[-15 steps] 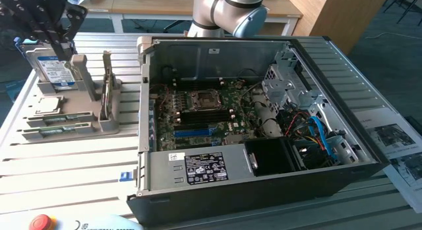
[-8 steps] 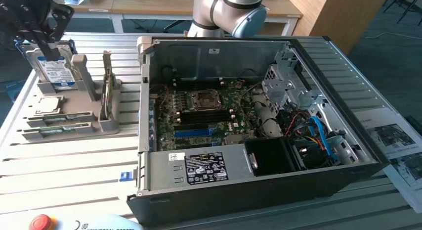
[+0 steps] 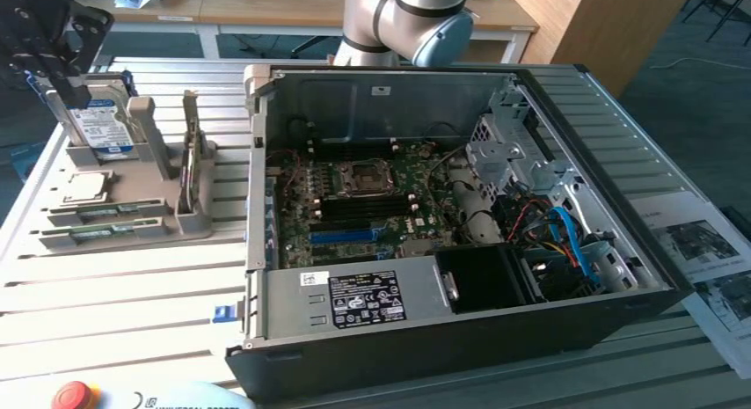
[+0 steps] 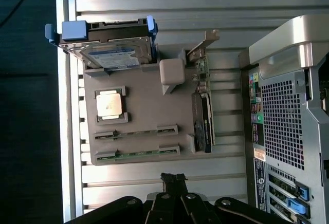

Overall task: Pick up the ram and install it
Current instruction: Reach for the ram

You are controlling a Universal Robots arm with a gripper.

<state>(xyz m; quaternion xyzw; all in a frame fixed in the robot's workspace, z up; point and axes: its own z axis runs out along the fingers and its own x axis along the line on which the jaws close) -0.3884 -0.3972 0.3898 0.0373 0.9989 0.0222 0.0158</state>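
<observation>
You see a green ram (image 3: 112, 231) stick in a beige-grey holder (image 3: 153, 176), and a silver processor (image 3: 84, 187). Your hard drive (image 3: 100, 127) is silver with a blue-and-white label and blue side rails. The computer case (image 3: 470, 339) is black outside and grey inside, with a green motherboard (image 3: 399, 207). The table (image 3: 118, 295) shows pale ribbed stripes, and the gripper (image 4: 173, 179) is black.
</observation>
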